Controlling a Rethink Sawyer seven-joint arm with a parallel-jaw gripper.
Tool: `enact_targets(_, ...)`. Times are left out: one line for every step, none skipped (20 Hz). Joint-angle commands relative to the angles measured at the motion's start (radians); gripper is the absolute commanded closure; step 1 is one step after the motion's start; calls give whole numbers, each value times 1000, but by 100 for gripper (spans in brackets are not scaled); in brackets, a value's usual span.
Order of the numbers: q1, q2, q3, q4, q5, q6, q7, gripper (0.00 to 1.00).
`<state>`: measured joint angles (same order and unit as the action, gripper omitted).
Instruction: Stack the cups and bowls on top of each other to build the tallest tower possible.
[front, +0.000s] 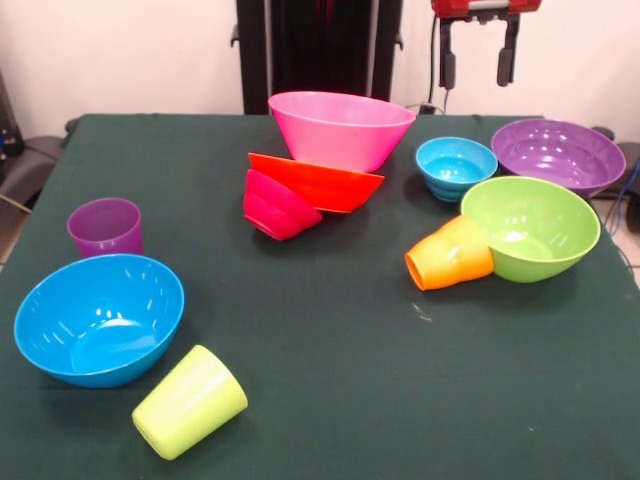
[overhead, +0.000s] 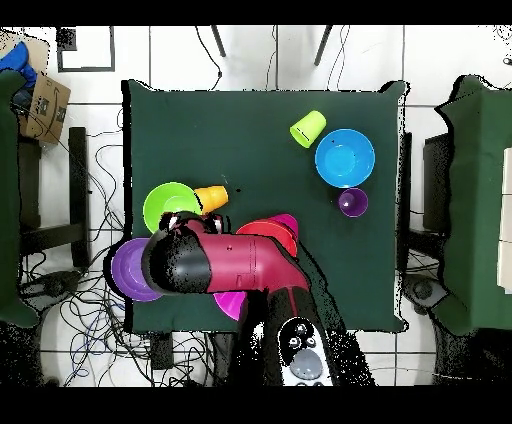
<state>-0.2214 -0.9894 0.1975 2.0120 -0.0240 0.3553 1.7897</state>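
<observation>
gripper (front: 479, 62) hung raised at 1 o'clock, jaws apart, empty. tower (front: 320, 165) leaned at 12 o'clock. judged between picks; next likely needs descent onto small blue bowl (front: 456, 167) below.

The table (front: 330, 400) is covered with a dark green cloth and stands on a white tiled floor (overhead: 260, 60). In the overhead view, loose black cables (overhead: 95, 210) run across the floor along one side of the table and gather near the robot's end. A cardboard box (overhead: 45, 105) sits at the upper left corner of that view, with a blue item (overhead: 15, 58) just beside it; its nature cannot be determined. Dark green surfaces (overhead: 480, 200), possibly further tables, stand at both side edges. In the front view, a pale wall (front: 130, 55) lies behind the table.
</observation>
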Motion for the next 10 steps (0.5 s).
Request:
enact_targets(4, 44, 5, 34, -39, -40, 107, 0)
enact_targets(3, 46, 7, 36, -39, -42, 106, 0)
enact_targets(-1, 49, 13, 40, -38, -47, 105, 0)
enact_targets(0, 51, 12, 43, -40, -52, 106, 0)
enact_targets(0, 50, 13, 48, -39, -54, 108, 0)
enact_targets(-3, 49, 16, 57, -37, -58, 110, 0)
enact_targets(-4, 45, 17, 65, -36, -61, 111, 0)
enact_targets(-7, 41, 20, 74, -34, -62, 111, 0)
enact_targets(-8, 38, 19, 80, -36, -61, 110, 0)
enact_targets(-9, 33, 19, 86, -38, -60, 108, 0)
